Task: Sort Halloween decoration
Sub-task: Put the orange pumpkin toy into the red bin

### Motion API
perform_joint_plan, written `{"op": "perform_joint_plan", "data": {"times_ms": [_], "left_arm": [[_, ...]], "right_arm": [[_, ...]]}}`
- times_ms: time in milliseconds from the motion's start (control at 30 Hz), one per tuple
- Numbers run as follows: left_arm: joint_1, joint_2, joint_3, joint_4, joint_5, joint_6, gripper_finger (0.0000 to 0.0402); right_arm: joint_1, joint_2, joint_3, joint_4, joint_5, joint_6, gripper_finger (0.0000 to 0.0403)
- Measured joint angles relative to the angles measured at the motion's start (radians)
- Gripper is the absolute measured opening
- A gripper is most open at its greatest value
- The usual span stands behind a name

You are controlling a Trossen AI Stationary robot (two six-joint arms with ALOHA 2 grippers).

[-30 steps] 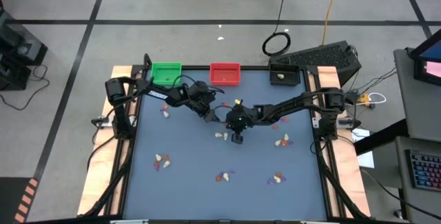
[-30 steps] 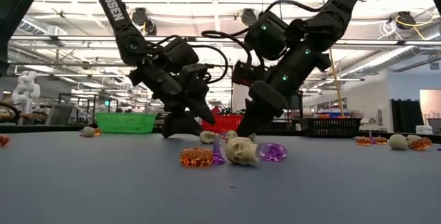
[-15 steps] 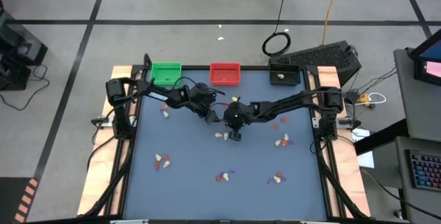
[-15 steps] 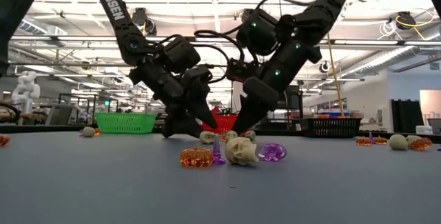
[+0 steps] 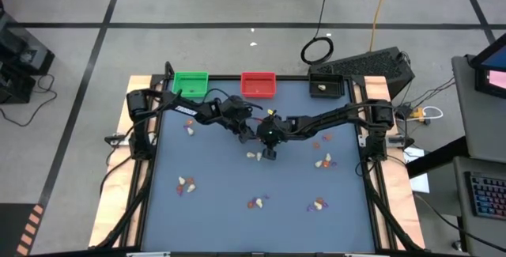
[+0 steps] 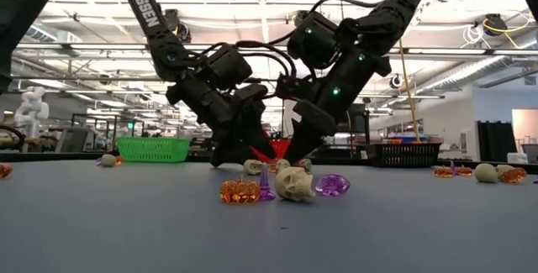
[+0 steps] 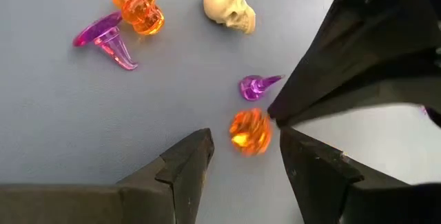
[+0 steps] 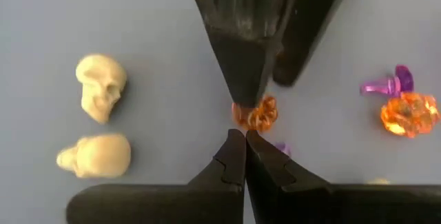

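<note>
Straddling the orange pumpkin (image 7: 249, 131) with my left gripper's (image 7: 241, 158) jaws apart, right gripper (image 8: 245, 156) pinched shut alongside, I judge closing on it comes next.

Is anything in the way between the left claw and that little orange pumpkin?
Nothing sits between them. The left gripper is open with the orange pumpkin right at its fingertips. The shut right gripper presses in from the other side, its tip almost touching the pumpkin.
</note>
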Motion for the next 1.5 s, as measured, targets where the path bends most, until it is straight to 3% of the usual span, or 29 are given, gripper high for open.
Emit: {"op": "perform_joint_plan", "data": {"times_ms": [633, 1000, 1200, 1500], "left_arm": [[0.018, 0.02, 0.009, -0.067, 0.133, 0.037, 0.0194], [0.008, 0.02, 0.008, -0.076, 0.118, 0.04, 0.0194], [0.008, 0.018, 0.01, -0.127, 0.16, 0.108, 0.0194], [0.008, 0.015, 0.011, -0.169, 0.166, 0.199, 0.0137]], "right_arm": [[-0.013, 0.019, 0.0, 0.033, -0.012, 0.003, 0.0], [-0.024, 0.051, 0.0, 0.106, -0.029, 0.019, 0.0], [-0.037, 0.051, 0.0, 0.109, -0.028, 0.027, 0.0], [-0.038, 0.051, 0.0, 0.112, -0.021, 0.021, 0.0]]}}
